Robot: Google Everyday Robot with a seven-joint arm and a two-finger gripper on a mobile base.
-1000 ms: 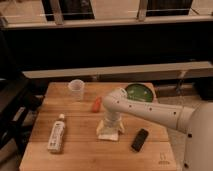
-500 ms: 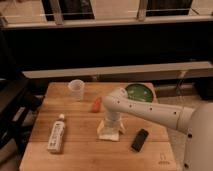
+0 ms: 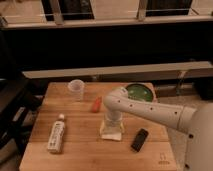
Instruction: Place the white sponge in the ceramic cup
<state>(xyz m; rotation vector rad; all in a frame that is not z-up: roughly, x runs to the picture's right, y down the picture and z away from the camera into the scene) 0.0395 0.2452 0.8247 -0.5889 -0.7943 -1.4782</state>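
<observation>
The white sponge (image 3: 111, 132) lies flat on the wooden table (image 3: 80, 150), near its middle front. My gripper (image 3: 112, 122) points straight down onto the sponge, at its top side, and hides part of it. The ceramic cup (image 3: 76, 90) is a small pale round cup standing upright at the back left of the table, well apart from the gripper and up-left of it. My white arm (image 3: 150, 110) reaches in from the right.
A wide green bowl (image 3: 139, 93) stands at the back right, behind my arm. A small orange-red object (image 3: 96, 104) lies between cup and bowl. A white labelled bottle (image 3: 56, 135) lies at the front left. A black rectangular block (image 3: 140, 139) lies right of the sponge.
</observation>
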